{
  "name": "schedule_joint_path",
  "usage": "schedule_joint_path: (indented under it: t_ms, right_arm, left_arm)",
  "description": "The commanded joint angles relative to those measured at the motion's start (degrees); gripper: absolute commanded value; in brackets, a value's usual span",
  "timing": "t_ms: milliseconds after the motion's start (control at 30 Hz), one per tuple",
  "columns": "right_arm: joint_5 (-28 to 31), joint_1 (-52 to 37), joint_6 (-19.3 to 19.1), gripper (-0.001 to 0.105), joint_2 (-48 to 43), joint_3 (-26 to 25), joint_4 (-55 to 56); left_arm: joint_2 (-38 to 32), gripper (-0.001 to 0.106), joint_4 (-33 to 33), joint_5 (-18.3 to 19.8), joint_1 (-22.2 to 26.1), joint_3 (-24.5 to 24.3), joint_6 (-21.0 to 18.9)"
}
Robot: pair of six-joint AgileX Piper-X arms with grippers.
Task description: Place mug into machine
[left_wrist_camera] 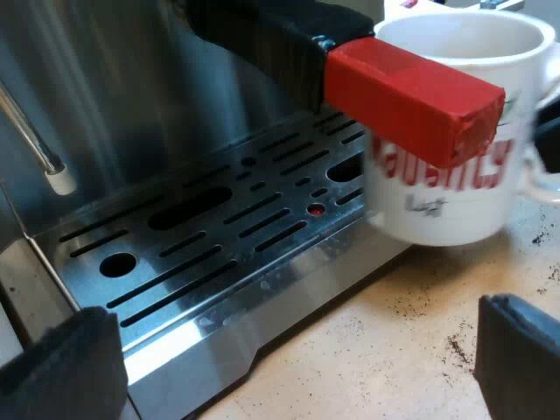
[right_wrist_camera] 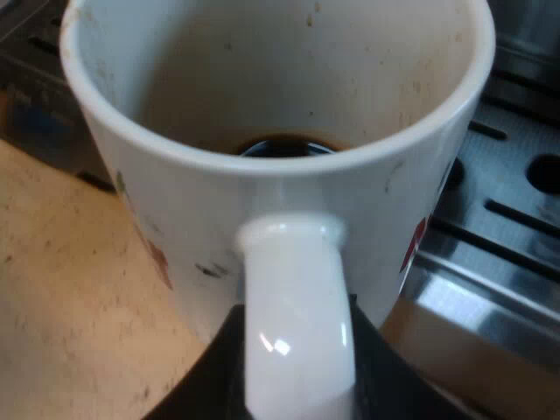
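Status: transfer in progress, placement not complete.

The right pincer (right_wrist_camera: 296,372) holds the mug (right_wrist_camera: 289,201) by its handle, one black finger on each side of the handle loop. The mug is upright, white with red print, and shows a dark residue at its bottom. It sits at the outer edge of the drip tray (left_wrist_camera: 219,236), partly over the wooden surface (left_wrist_camera: 394,350) and partly over the tray's steel lip. Whether the base touches anything cannot be told from either view.

The left pincer (left_wrist_camera: 293,350) is spread wide and holds nothing. It hangs low, in front of the tray of the espresso machine (left_wrist_camera: 131,87).

The metal holder is locked into the machine's front, and its red handle end (left_wrist_camera: 411,101) projects out over the tray, just in front of the mug's rim (left_wrist_camera: 464,31) as the left wrist view has it.

Done, by judgement: the mug is grasped and brought to the machine.

Left to do, by judgement:
- carry the mug inward over the slotted grate — under the holder, clear of the red handle end;
- set it down flat on the tray;
- release the handle and retract.

Loose coffee grounds (left_wrist_camera: 455,346) lie on the surface near the tray.
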Motion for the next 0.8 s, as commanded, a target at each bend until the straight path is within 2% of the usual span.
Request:
schedule_joint_path:
  t_ms: [33, 333, 567, 667, 733, 767, 800]
  right_arm:
    - [0.5, -0.1, 0.3, 0.0, 2.0, -2.6, -5.0]
    - [2.0, -0.1, 0.3, 0.0, 12.4, -10.5, -6.8]
    - [2.0, -0.1, 0.3, 0.0, 16.7, -13.9, -6.8]
    - [2.0, -0.1, 0.3, 0.015, 17.8, -14.8, -6.8]
    - [2.0, -0.1, 0.3, 0.034, 17.8, -14.8, -7.3]
    - [2.0, -0.1, 0.3, 0.039, 17.8, -14.8, -7.3]
    - [2.0, -0.1, 0.3, 0.059, 17.8, -14.8, -7.5]
  left_arm:
    - [-0.1, 0.082, -0.7, 0.0, 0.0, -0.2, -0.5]
    - [-0.1, 0.082, -0.7, 0.4, 0.0, -0.2, -0.5]
    - [-0.1, 0.082, -0.7, 0.4, 0.0, -0.2, -0.5]
    - [-0.1, 0.082, -0.7, 0.4, 0.0, -0.2, -0.5]
    - [-0.1, 0.082, -0.7, 0.4, 0.0, -0.2, -0.5]
    - [-0.1, 0.082, -0.7, 0.4, 0.0, -0.2, -0.5]
    - [-0.1, 0.082, -0.7, 0.4, 0.0, -0.2, -0.5]
